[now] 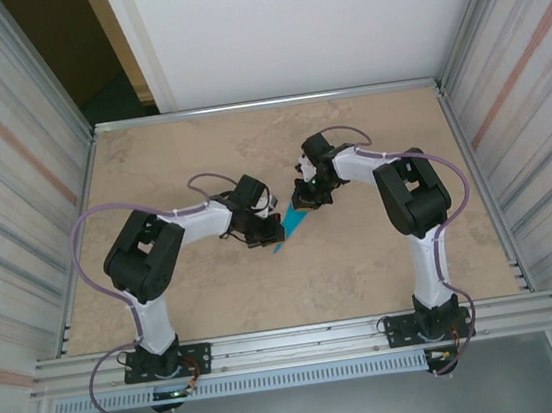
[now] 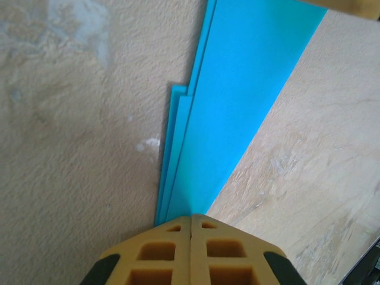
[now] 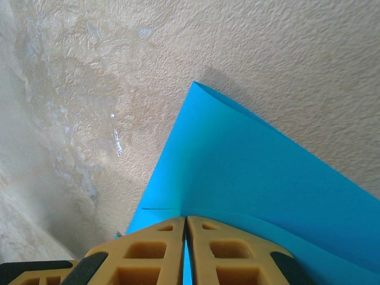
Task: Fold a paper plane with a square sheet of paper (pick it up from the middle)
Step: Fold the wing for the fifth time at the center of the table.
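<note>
Desk: the desk (image 1: 218, 304) is a pale beige slab with a mottled, stone-like pattern. Up close it looks grainy and pitted, with whitish scuffs.
Surround: ribbed metal side walls (image 1: 11, 179) with thin orange stripes stand left and right, and a plain white panel (image 1: 314, 20) stands at the back. A dark opening (image 1: 66, 51) sits at the far left corner.
Near edge: slotted aluminium rails (image 1: 302, 339) carry both arm bases.
Arms: the left arm (image 1: 146, 258) and right arm (image 1: 414, 200) have white links and black joints, each trailed by a looping mauve cable (image 1: 85, 250). Both lean in toward the desk's centre.
Paper: the sheet of paper (image 1: 286, 227) is bright turquoise, smooth and matte, folded into a long narrow wedge with stacked layers stepped along one edge. It sits mid-desk between the two end effectors.
Left end effector (image 2: 191, 221): its ochre ribbed pads are pressed fully together, and the wedge's narrow end runs into their seam.
Right end effector (image 3: 186, 222): its pads are closed with a sliver of turquoise showing in the gap, pinching the paper's wider end. A curled corner there lifts off the desk and casts a shadow.
</note>
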You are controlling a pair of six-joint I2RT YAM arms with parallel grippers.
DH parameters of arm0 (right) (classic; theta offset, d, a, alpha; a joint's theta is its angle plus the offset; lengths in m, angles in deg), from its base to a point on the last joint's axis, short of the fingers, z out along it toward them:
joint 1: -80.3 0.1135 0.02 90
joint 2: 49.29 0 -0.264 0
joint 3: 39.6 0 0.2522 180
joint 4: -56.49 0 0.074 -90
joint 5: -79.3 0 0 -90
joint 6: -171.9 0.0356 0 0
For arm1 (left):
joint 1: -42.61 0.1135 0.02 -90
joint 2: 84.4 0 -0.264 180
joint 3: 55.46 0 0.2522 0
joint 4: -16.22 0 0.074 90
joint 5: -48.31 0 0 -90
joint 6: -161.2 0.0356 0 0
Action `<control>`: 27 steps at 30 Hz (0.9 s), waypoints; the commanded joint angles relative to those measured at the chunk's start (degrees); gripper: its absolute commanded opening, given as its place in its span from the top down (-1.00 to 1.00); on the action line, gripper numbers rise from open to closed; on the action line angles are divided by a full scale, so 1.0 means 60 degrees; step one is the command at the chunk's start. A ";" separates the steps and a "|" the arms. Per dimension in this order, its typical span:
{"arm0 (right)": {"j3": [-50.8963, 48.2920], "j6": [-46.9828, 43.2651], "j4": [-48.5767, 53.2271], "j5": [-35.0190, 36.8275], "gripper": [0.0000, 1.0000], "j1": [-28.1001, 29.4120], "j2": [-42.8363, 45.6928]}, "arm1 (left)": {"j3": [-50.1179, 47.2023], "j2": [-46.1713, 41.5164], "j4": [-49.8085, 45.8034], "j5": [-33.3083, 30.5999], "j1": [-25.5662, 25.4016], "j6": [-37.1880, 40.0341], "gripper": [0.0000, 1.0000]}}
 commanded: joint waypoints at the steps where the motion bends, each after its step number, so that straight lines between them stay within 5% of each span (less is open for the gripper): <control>1: -0.0338 -0.0302 0.0748 0.1373 0.74 -0.0041 -0.1022 | -0.0430 -0.0320 -0.1218 -0.0137 -0.0108 0.0134 0.87; 20: -0.0136 -0.0357 0.1057 0.1357 0.75 0.0094 -0.1095 | -0.1646 -0.1942 -0.2328 -0.0692 -0.0228 0.0479 0.88; 27: -0.0597 0.0176 0.0771 0.0825 0.74 0.0432 -0.0336 | -0.1032 -0.2989 -0.0592 -0.0374 -0.0225 0.0053 0.85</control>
